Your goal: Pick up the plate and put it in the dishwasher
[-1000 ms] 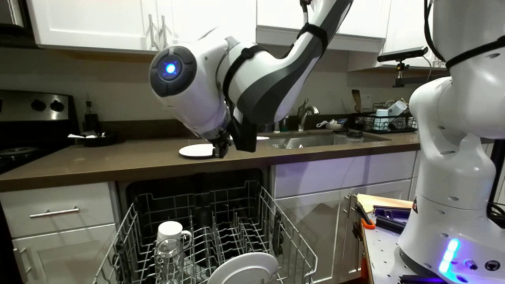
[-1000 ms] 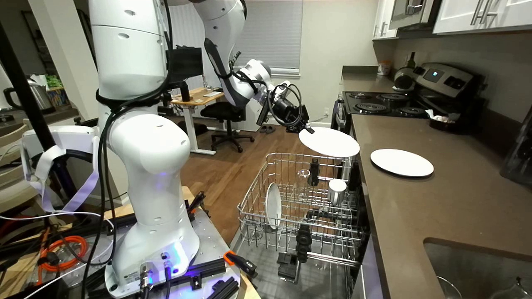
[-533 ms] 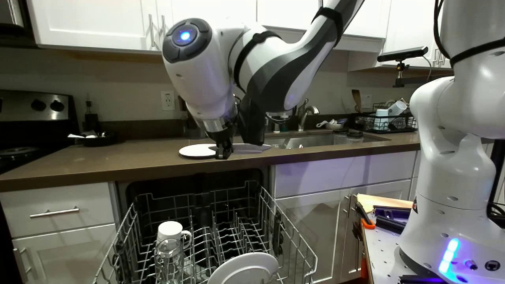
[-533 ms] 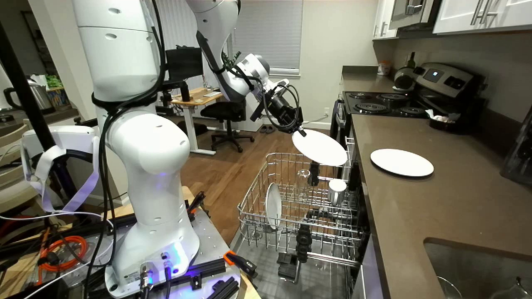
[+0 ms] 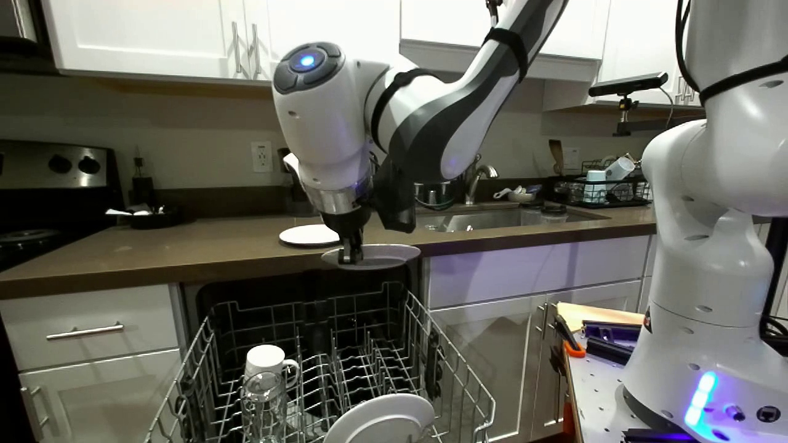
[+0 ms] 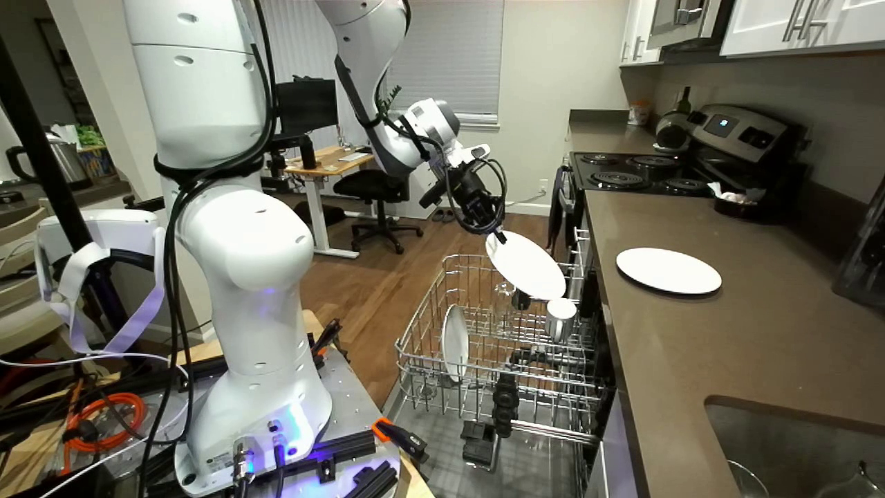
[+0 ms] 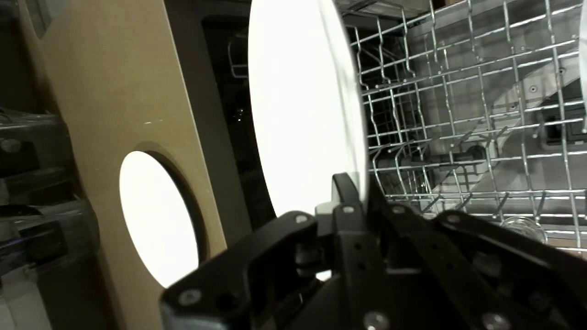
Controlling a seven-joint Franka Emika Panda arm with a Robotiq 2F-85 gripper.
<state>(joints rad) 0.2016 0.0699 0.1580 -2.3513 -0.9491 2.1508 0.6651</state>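
Nearly together, the jaws pinched the plate (image 7: 302, 103). In wrist view, the rack (image 7: 523, 110) lay at its three o'clock.

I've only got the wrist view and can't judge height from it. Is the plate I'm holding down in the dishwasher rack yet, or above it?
Observer: Above it. In an exterior view, dark space shows between the plate and the dishwasher rack below.
Operator: Is it level?
Observer: No, it's tilted: the edge farthest from the gripper hangs lower than the gripped edge.
Operator: Any dish in the rack stood on edge?
Observer: Yes, another white plate stands nearly upright, on the side of the rack away from the counter.
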